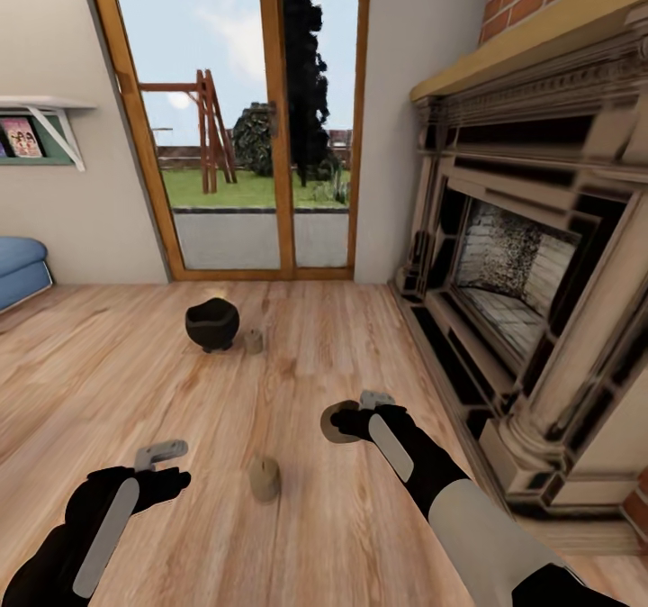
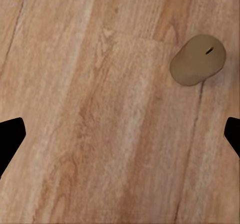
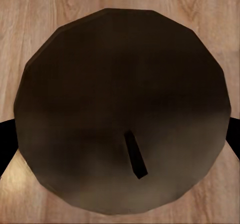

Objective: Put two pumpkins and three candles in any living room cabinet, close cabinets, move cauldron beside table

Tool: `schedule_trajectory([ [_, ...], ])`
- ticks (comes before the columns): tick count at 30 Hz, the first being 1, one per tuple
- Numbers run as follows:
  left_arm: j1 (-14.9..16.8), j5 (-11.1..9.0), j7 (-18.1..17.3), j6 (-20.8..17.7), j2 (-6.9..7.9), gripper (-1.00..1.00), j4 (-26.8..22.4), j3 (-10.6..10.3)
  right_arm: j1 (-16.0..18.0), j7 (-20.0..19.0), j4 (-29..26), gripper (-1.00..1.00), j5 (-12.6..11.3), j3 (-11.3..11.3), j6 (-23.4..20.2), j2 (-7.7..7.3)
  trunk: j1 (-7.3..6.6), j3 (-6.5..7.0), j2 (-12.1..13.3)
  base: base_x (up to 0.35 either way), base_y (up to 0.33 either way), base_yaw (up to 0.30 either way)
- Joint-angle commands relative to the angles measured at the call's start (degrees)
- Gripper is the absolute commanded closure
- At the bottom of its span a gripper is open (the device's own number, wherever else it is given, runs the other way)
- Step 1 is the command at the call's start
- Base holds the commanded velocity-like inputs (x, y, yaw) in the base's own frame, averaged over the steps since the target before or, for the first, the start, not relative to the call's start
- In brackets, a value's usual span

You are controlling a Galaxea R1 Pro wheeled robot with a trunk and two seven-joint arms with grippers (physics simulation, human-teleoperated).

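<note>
A black cauldron (image 1: 212,325) stands on the wood floor ahead, with one beige candle (image 1: 255,341) just to its right. A second candle (image 1: 265,479) stands on the floor between my arms and appears in the left wrist view as a candle (image 2: 197,59) off to one side of the fingers. My left gripper (image 1: 175,465) (image 2: 124,134) hangs open over bare floor. My right gripper (image 1: 355,413) (image 3: 120,139) holds a third candle (image 1: 335,427) (image 3: 120,84), shaded dark, with a fingertip showing on each side of it. The jaws look spread wide. The pumpkins and the cabinet are out of view.
A large stone fireplace (image 1: 531,265) with a raised hearth runs along the right side. Glass patio doors (image 1: 261,139) fill the far wall. A blue sofa edge (image 1: 18,269) sits at the far left under a wall shelf (image 1: 40,130).
</note>
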State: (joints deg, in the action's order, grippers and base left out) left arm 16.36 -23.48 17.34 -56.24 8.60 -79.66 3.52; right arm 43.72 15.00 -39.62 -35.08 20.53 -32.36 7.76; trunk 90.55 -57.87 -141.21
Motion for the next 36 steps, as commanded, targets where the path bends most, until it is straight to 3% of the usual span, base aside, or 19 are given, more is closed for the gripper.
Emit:
schedule_trajectory([
  [1,0.0,-0.6,0.5,-0.2,0.01,-1.00,-0.1,0.0,0.0,0.6,-0.1,1.00,-0.6,0.2,-0.1,-0.03,0.02,-0.06,0.0,0.331,0.000,0.000],
  [20,0.0,-0.6,0.6,-0.2,-0.07,-1.00,-0.1,0.0,0.0,0.6,-0.1,1.00,-0.6,0.2,0.0,-0.03,0.02,-0.06,0.0,0.323,-0.028,0.000],
  [27,0.0,-0.6,0.6,-0.2,-0.08,-1.00,0.2,0.0,0.0,0.6,-0.1,1.00,-0.6,0.3,-0.1,-0.03,0.02,-0.06,0.0,0.261,-0.193,0.000],
  [36,0.0,-0.7,0.4,-0.2,-0.21,-1.00,-0.2,0.0,0.0,0.5,-0.1,1.00,-0.6,0.4,-0.1,-0.03,0.02,-0.06,0.0,0.060,-0.054,0.000],
])
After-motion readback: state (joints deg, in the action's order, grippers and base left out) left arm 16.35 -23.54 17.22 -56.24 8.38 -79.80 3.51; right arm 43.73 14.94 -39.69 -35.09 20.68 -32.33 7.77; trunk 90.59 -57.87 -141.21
